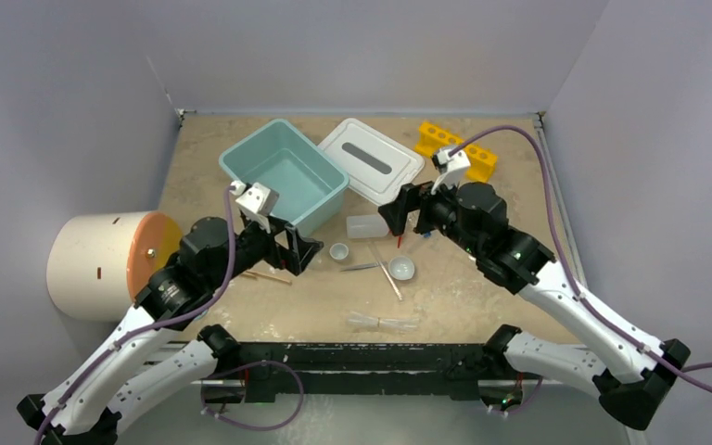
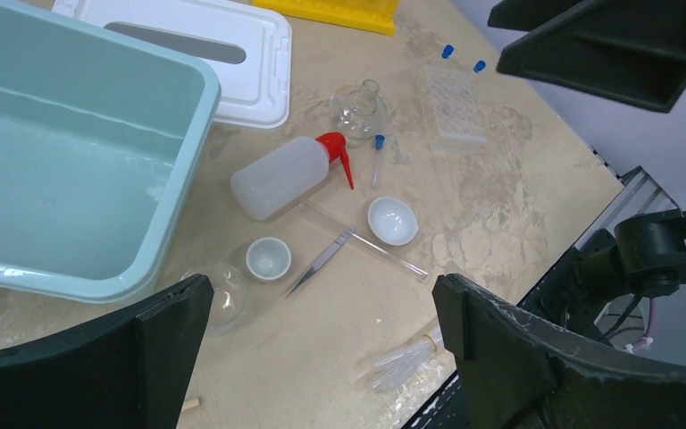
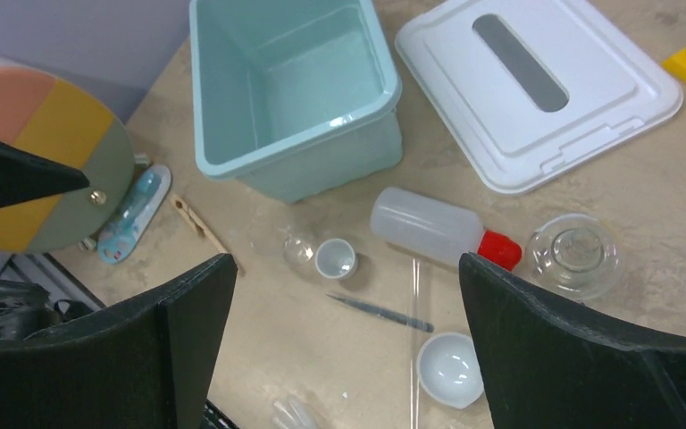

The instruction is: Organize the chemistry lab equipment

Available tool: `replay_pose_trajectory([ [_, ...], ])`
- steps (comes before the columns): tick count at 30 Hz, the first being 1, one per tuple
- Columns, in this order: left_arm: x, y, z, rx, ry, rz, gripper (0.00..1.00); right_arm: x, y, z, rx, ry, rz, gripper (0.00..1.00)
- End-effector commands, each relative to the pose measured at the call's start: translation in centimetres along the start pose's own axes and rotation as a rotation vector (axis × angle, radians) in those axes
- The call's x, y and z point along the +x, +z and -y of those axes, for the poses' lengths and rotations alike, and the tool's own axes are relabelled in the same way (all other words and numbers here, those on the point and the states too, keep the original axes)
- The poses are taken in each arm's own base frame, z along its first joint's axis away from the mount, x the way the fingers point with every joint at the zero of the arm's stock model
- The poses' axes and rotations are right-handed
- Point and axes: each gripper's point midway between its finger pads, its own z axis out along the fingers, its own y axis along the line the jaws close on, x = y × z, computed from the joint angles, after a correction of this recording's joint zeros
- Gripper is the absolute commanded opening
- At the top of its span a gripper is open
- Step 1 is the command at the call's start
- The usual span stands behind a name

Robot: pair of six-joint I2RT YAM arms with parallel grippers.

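Left gripper wide, empty, beside tub. Bowls, tweezers, bottle loose mid-table toward near edge. Right gripper wide, empty, just by bottle. Risk: flat tweezers slip the pinch; bottle rolls if nudged.

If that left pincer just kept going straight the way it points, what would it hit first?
Probably the right arm, well above the metal tweezers lying on the table midway between the open left pincer's tips in its own camera; a tiny white bowl sits just beside them. Depth is unclear, though.
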Motion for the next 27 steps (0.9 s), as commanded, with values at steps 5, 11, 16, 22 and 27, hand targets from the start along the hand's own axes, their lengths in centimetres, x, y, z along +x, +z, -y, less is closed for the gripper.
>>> replay_pose_trajectory([
  [5, -0.9, -0.6, 0.0, -0.004, 0.009, 0.047, 0.97, 4.3, 2.8, -0.9, -0.061, -0.021, -0.164, 0.91],
  [11, -1.0, -0.7, 0.0, -0.004, 0.009, 0.049, 0.97, 7.9, 4.7, -0.5, -0.046, -0.007, -0.279, 0.82],
  [16, -1.0, -0.8, 0.0, -0.005, 0.009, 0.052, 0.97, 11.9, 6.1, 0.8, 0.009, -0.012, -0.386, 0.69],
  [22, -0.9, -0.7, 0.1, 0.001, 0.009, 0.046, 0.97, 16.6, 7.5, 2.6, 0.087, -0.023, -0.506, 0.58],
  [27, -0.9, -0.7, 0.1, -0.001, 0.010, 0.047, 0.97, 18.3, 8.3, 3.7, 0.141, -0.030, -0.535, 0.56],
])
